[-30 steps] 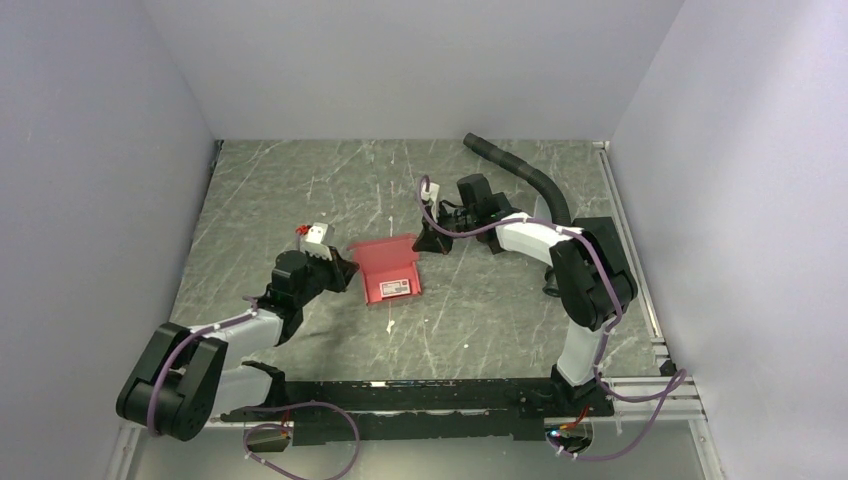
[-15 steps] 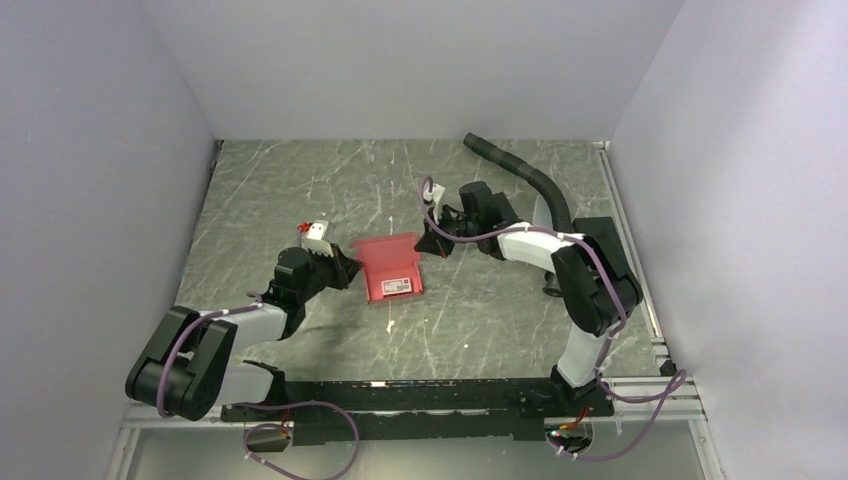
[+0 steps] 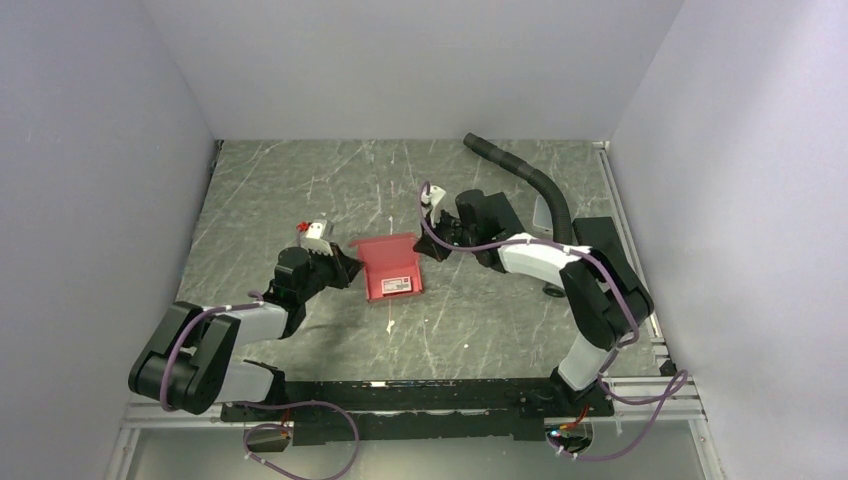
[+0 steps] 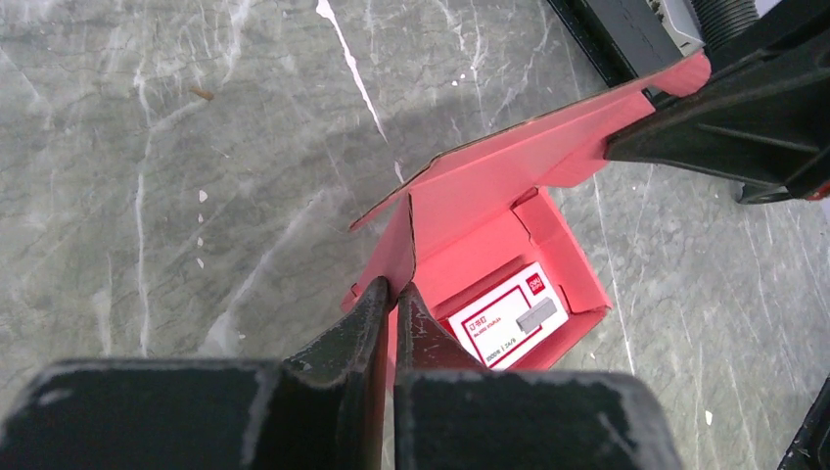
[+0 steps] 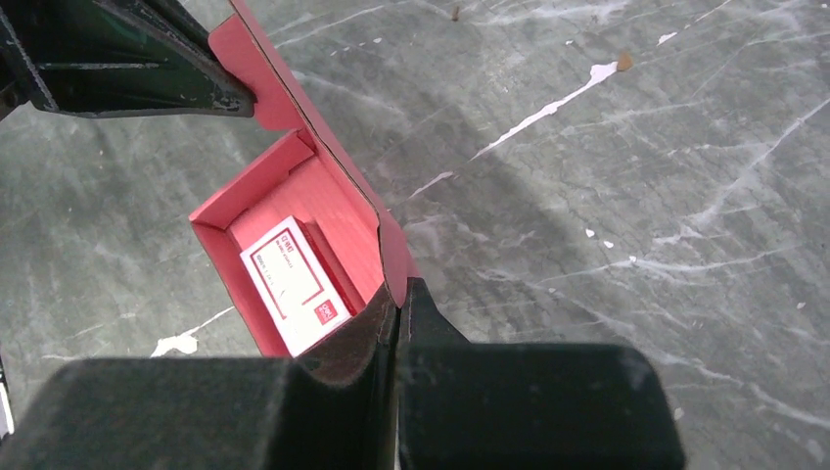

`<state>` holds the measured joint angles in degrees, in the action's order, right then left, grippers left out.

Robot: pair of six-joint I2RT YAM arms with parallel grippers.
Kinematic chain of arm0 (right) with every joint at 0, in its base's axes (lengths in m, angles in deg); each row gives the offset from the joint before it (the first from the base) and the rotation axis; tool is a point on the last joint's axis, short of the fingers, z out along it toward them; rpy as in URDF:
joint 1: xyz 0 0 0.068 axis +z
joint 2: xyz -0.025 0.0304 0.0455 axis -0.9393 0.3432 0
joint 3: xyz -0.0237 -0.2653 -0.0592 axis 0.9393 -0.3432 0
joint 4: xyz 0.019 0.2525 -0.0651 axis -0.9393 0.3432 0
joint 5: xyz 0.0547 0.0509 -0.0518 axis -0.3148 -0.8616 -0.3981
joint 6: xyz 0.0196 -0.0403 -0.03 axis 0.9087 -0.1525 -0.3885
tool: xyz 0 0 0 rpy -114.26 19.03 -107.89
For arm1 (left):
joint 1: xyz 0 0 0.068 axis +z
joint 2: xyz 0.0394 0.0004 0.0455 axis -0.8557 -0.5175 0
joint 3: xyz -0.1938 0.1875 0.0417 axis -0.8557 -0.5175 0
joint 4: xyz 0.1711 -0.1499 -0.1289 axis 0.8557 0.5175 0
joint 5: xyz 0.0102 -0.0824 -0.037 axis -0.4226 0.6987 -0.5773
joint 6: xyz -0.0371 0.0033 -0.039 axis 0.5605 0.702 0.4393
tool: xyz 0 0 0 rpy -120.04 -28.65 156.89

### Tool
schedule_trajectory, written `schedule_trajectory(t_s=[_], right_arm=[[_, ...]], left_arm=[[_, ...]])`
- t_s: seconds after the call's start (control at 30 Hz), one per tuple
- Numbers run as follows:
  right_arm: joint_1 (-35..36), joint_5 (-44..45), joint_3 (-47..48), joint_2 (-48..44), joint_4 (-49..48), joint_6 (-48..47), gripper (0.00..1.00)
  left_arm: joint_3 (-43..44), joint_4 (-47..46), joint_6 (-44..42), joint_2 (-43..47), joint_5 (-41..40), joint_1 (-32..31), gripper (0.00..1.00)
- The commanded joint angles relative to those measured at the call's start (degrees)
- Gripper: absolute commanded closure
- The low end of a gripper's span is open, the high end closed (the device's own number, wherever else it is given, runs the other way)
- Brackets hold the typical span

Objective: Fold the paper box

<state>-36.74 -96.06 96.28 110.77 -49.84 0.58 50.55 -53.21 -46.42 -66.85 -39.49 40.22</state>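
The red-pink paper box (image 3: 391, 267) lies open on the grey table, its lid flap standing up at the far side. A small red-and-white box (image 4: 512, 315) lies inside it, also shown in the right wrist view (image 5: 292, 281). My left gripper (image 4: 395, 290) is shut on the left end of the lid flap (image 4: 460, 176). My right gripper (image 5: 399, 289) is shut on the right end of the same flap (image 5: 294, 113). In the top view the left gripper (image 3: 350, 268) is at the box's left and the right gripper (image 3: 432, 240) at its far right corner.
A black corrugated hose (image 3: 525, 174) curves across the back right of the table. A white smear (image 3: 388, 324) marks the table just in front of the box. Grey walls close in the left, back and right sides.
The box has stopped blurring and stays in place. The right arm's wrist and forearm shifted slightly rightward and lower. Both grippers keep hold of the flap.
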Motion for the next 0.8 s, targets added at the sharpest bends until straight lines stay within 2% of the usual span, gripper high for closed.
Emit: schedule_trajectory(t_s=[0.0, 0.6, 0.77], right_arm=[[3.1, 2.8, -1.9, -4.3, -6.3, 4.2, 1.00], [6.7, 15.4, -4.8, -5.9, -10.2, 14.2, 1.00], [9.6, 19.9, -4.8, -6.7, -9.6, 17.3, 1.00]], left_arm=[[2.1, -5.1, 2.5, -0.7, 5.1, -0.7, 0.91], [1.9, -5.6, 4.5, -0.3, 5.7, -1.6, 0.89], [1.9, -5.6, 4.7, -0.2, 5.0, -2.4, 0.89]])
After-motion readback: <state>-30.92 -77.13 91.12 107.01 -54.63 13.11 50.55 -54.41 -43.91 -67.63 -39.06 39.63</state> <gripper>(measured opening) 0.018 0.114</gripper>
